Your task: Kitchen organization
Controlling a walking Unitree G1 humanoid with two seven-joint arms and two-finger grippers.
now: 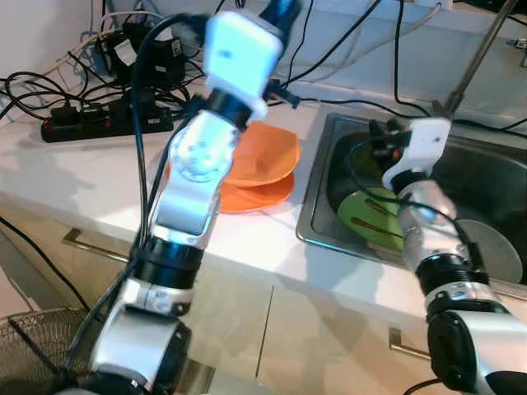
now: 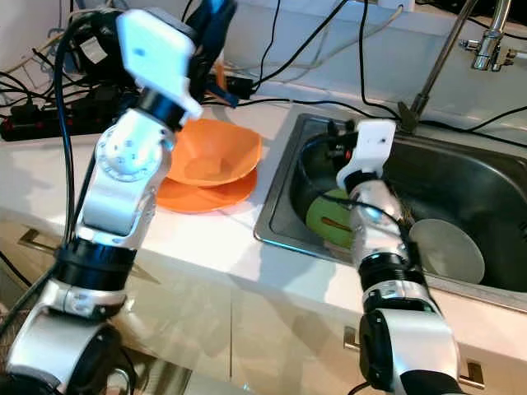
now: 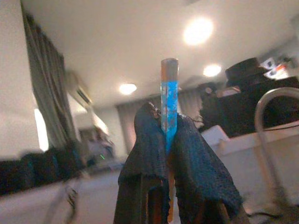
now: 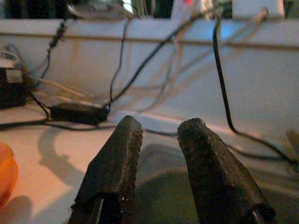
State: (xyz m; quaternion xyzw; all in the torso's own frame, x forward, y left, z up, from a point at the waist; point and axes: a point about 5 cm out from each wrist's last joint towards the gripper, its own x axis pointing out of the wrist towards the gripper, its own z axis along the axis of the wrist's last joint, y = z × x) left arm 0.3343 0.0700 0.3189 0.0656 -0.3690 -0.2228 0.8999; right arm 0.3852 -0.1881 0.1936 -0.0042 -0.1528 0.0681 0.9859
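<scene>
In the left eye view the left gripper (image 1: 280, 10) is rising over the orange bowl (image 1: 263, 156) on the tabletop (image 1: 74, 177); its tip is running out of frame. In the right eye view a green plate (image 2: 325, 218) is lying in the sink (image 2: 461, 177), half hidden behind the right arm. In the left wrist view the left gripper is clenching a thin blue-and-orange stick (image 3: 168, 100), perhaps a utensil; it should be carried upright. In the right wrist view the right gripper (image 4: 159, 135) is hanging released over the sink's far left corner.

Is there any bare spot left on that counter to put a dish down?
Yes: the white counter strip between the orange bowl and the sink rim, along the front edge. Behind the bowl it is crowded with cables. The sink already holds a green plate.
</scene>
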